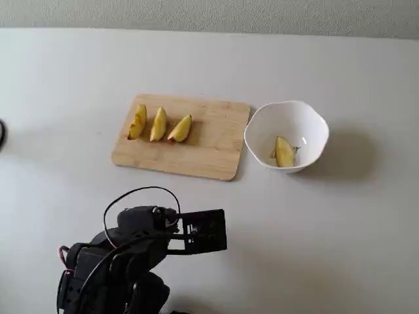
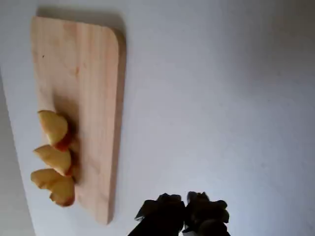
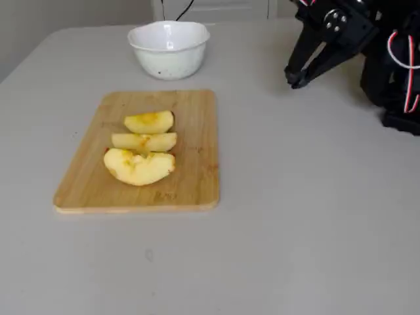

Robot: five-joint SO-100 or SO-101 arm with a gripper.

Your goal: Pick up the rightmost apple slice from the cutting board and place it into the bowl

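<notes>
The apple slice [image 1: 284,152] lies inside the bowl [image 1: 314,124], leaning against the lower inner wall, pale yellow-green against the white glaze. In a fixed view taken from the side the bowl's wall [image 3: 169,58] hides it altogether. The bowl stands just beside the short edge of the cutting board [image 1: 213,140], nearly touching it, toward the far edge of the counter [image 1: 340,248]. Three deeper yellow wedges [image 1: 159,124] sit in a row on the other half of the board.

The end effector [image 3: 293,77] hangs over bare counter, well apart from board and bowl, near the counter's near edge — its fingers pressed together and pinching nothing, as the wrist view [image 2: 184,216] also suggests.

By my judgement the placing is done, so the risks are small. A sweep of the arm toward the board could clip the bowl's wavy rim and slide it, since glossy ware on a smooth top offers little grip. The remaining wedges crowd one another, so a later reach could drag two at once.

The counter is a plain pale grey, matte and bare — a light wall [image 1: 262,13] runs behind its far edge.
</notes>
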